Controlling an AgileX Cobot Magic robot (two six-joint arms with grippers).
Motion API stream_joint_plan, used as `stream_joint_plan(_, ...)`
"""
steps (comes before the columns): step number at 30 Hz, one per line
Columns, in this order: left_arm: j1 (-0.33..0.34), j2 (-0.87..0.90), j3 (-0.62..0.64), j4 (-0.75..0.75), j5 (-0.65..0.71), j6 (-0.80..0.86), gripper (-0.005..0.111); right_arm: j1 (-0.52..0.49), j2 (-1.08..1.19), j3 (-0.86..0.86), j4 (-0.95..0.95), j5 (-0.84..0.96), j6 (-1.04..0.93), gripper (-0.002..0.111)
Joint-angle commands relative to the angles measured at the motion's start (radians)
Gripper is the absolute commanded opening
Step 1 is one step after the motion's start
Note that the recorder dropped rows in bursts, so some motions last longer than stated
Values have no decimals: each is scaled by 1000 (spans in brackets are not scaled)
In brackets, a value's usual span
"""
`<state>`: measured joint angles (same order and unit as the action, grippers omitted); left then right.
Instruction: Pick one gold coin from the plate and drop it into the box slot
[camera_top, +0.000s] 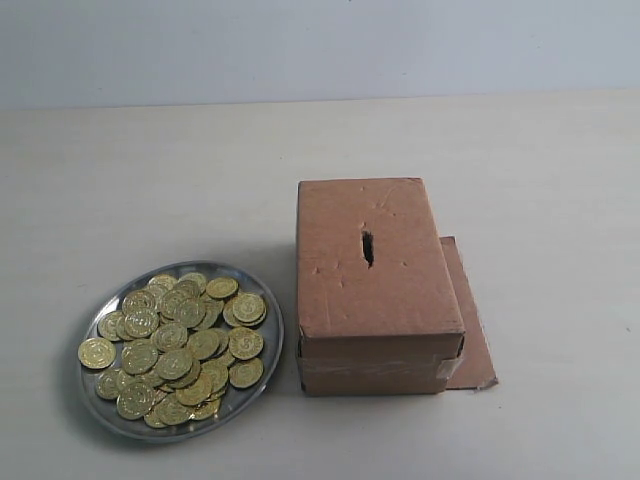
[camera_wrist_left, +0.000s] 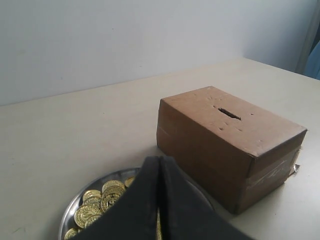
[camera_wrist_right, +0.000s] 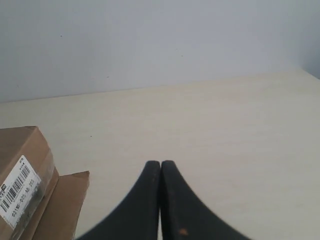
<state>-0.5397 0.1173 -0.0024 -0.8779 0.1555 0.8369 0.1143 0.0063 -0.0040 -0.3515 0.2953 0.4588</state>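
The exterior shot has the whole layout. A round shallow silver-grey metal plate (camera_top: 273, 335) sits at the lower left of the pale beige tabletop (camera_top: 150, 170), heaped with small shiny gold coins (camera_top: 180, 345). One gold coin (camera_top: 96, 352) lies out at the pile's far-left edge, right on the rim.

Just beside the plate on the right, with a sliver of gap, is the brown rectangular cardboard box (camera_top: 375, 290). The short dark box slot (camera_top: 368, 247) is roughly cut in the middle of its dented top. A flat cardboard flap (camera_top: 470, 330) pokes out from its right side, and there's a band of clear tape (camera_top: 375, 368) round the lower edge.

The grippers only turn up in the wrist cams. The left gripper (camera_wrist_left: 160, 162) has its two black fingers pressed flat together, no gap, and nothing pinched between them as far as I can see. In its own cam it covers a good chunk of the plate, with some coins peeking out to one side and the box and slot beyond.

The right gripper (camera_wrist_right: 160, 166) is the same deal: fingers closed tight with nothing in them, over plain tabletop on the flap side of the box. That cam also catches a white barcode label (camera_wrist_right: 19, 189) on the box's side, which neither other view shows.
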Motion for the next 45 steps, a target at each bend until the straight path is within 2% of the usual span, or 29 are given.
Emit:
stream_joint_plan(1, 3, -4, 2, 4, -1, 3, 0, -6, -6, 4, 17, -6, -22, 0)
stream_joint_plan(2, 3, -4, 2, 4, -1, 3, 0, -6, -6, 4, 37, -6, -51, 0)
stream_joint_plan(5, 3, -4, 2, 4, -1, 3, 0, -6, -6, 4, 261, -6, -375, 0)
stream_joint_plan(7, 3, -4, 2, 4, -1, 3, 0, -6, -6, 4, 310, -6, -442, 0)
stream_joint_plan(16, 3, -4, 2, 4, -1, 3, 0, -6, -6, 4, 320, -6, -428, 0)
stream_joint_plan(20, 3, -4, 2, 4, -1, 3, 0, -40, -6, 4, 328, -4, -428, 0)
stream_joint_plan(45, 3, -4, 2, 4, -1, 3, 0, -40, -6, 4, 357, -9, -428, 0)
